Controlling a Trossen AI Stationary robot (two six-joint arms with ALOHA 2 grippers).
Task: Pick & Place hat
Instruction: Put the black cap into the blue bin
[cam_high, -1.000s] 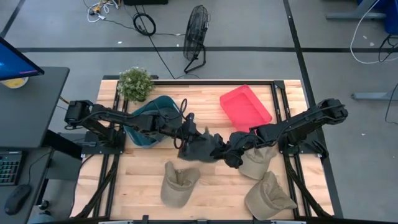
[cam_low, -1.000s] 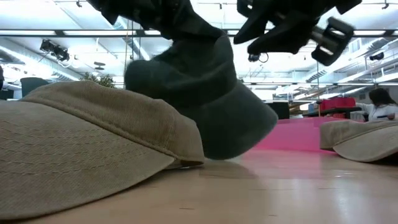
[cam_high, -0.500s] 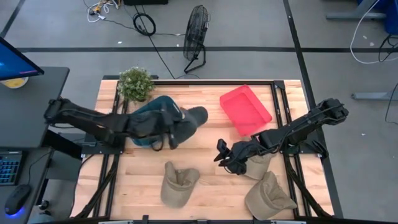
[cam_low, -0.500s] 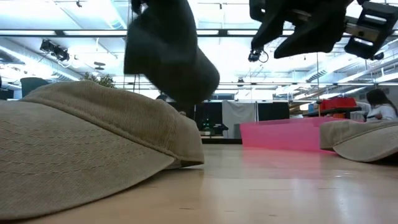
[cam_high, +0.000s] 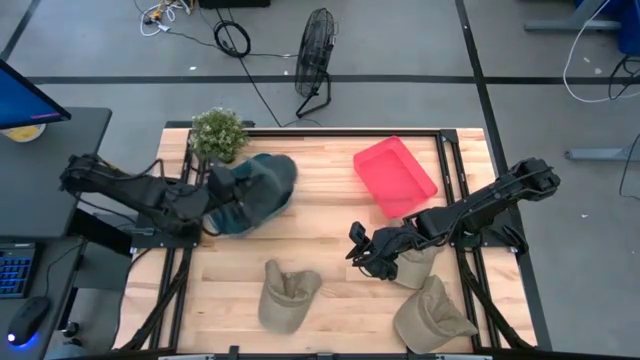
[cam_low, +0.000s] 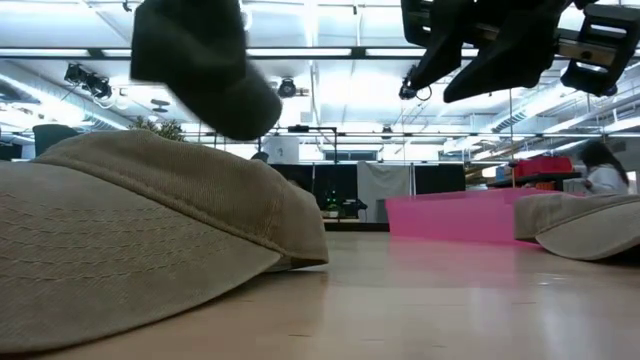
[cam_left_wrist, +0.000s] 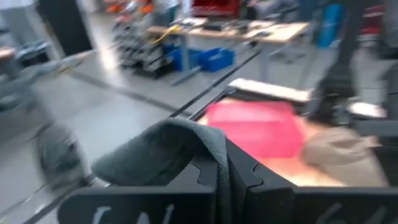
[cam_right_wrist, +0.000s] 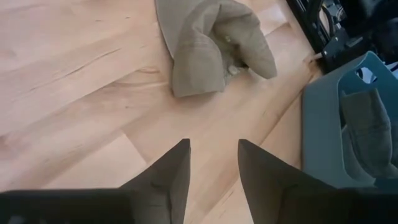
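My left gripper (cam_high: 225, 192) is shut on a dark grey hat (cam_high: 262, 188) and hangs it in the air over the teal bin (cam_high: 222, 218) near the table's left side. In the low view the dark hat (cam_low: 200, 60) hangs high, clear of the table. My right gripper (cam_high: 360, 247) hovers open over the table's middle, its fingers (cam_right_wrist: 168, 177) spread above bare wood. Three tan hats lie on the table: one (cam_high: 288, 295) near the front, one (cam_high: 412, 264) under the right arm, one (cam_high: 432, 316) at the front right. My left gripper pinches a fold of the dark hat's cloth (cam_left_wrist: 219, 163) between its two fingers (cam_left_wrist: 261, 183), reaching from the table's left side. The hat is lifted clear, and its crown (cam_left_wrist: 161, 152) bulges out beyond the fingers, slack, above the bin.
A red tray (cam_high: 395, 176) sits at the far right of the table, and a potted plant (cam_high: 218, 133) stands at the far left corner. The front tan hat (cam_low: 150, 230) fills the low view's foreground. Bare wood (cam_high: 320, 215) lies between the bin and the right gripper.
My left arm has drawn back toward the table's left edge and carried the dark hat from the table's middle, beside my right gripper, up and over the teal bin. My right gripper has hardly moved, and the hat has left it.
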